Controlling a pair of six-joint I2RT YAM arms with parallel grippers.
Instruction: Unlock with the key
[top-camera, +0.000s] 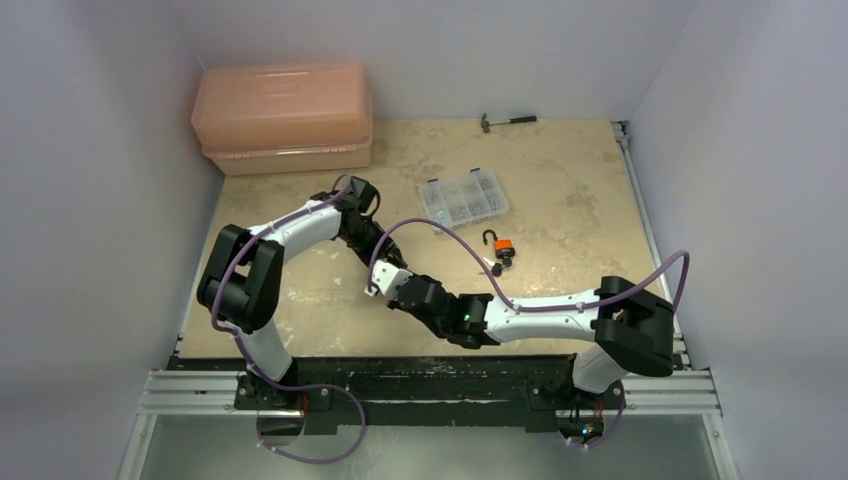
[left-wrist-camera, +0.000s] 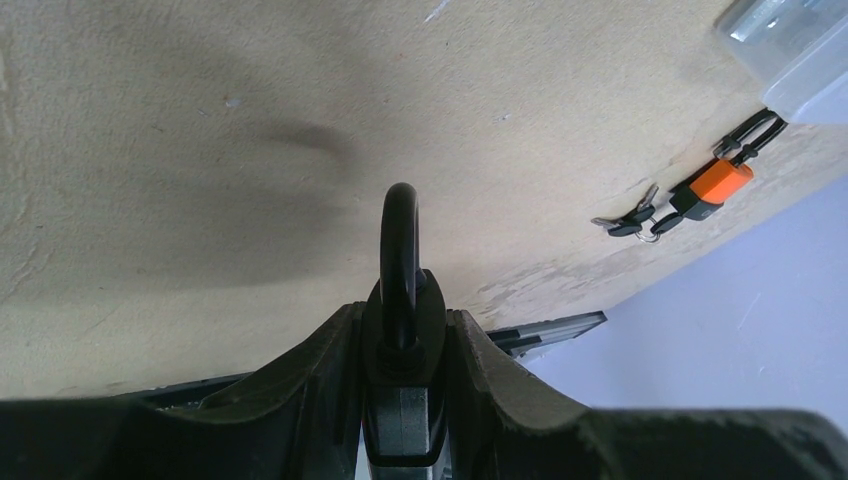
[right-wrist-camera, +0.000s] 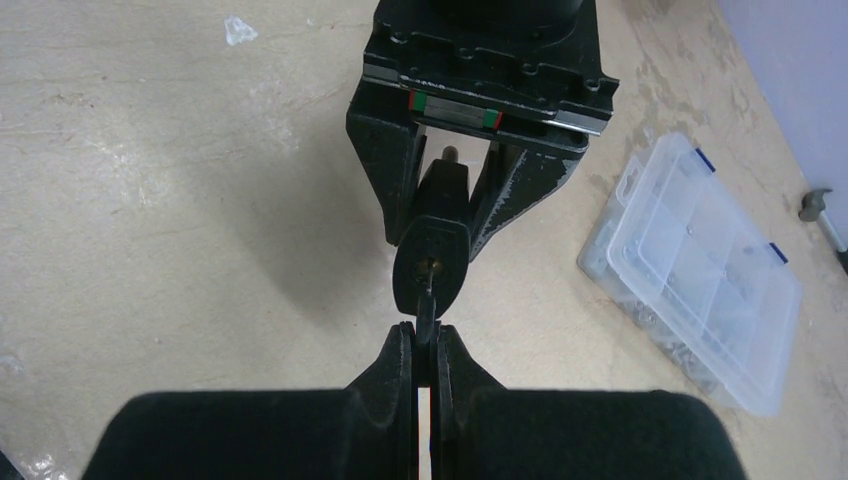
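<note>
My left gripper (left-wrist-camera: 402, 335) is shut on a black padlock (left-wrist-camera: 400, 300), whose shackle points up in the left wrist view. In the right wrist view the padlock's underside (right-wrist-camera: 430, 262) faces me, held between the left gripper's fingers (right-wrist-camera: 400, 190). My right gripper (right-wrist-camera: 427, 345) is shut on the key (right-wrist-camera: 426, 312): its black head sits between the pads and its thin blade tip is at the keyhole. In the top view the two grippers meet at mid-table, left (top-camera: 372, 250) and right (top-camera: 388, 285). The key is too small to make out there.
An orange padlock (top-camera: 502, 246) with an open shackle and a bunch of keys (top-camera: 495, 268) lie right of the grippers. A clear compartment box (top-camera: 462, 197) sits behind them. A pink toolbox (top-camera: 283, 115) stands at the back left and a hammer (top-camera: 508, 121) at the back wall.
</note>
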